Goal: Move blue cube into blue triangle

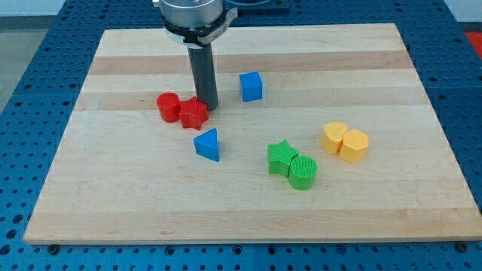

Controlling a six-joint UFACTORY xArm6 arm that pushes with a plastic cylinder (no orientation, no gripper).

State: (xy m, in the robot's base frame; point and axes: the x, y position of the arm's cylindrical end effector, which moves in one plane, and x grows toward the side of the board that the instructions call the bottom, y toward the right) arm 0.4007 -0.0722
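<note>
The blue cube [251, 86] sits above the board's middle. The blue triangle [207, 144] lies below and to the left of it, apart from it. My tip [205, 108] is down on the board, left of the blue cube and above the blue triangle. It stands right beside the red star-shaped block [193, 113], touching or nearly touching its upper right side.
A red cylinder [168, 106] touches the red star's left side. A green star [282, 157] and a green cylinder [303, 172] sit together right of the triangle. Two yellow blocks [346, 141] sit at the right. All rest on a wooden board [113, 203].
</note>
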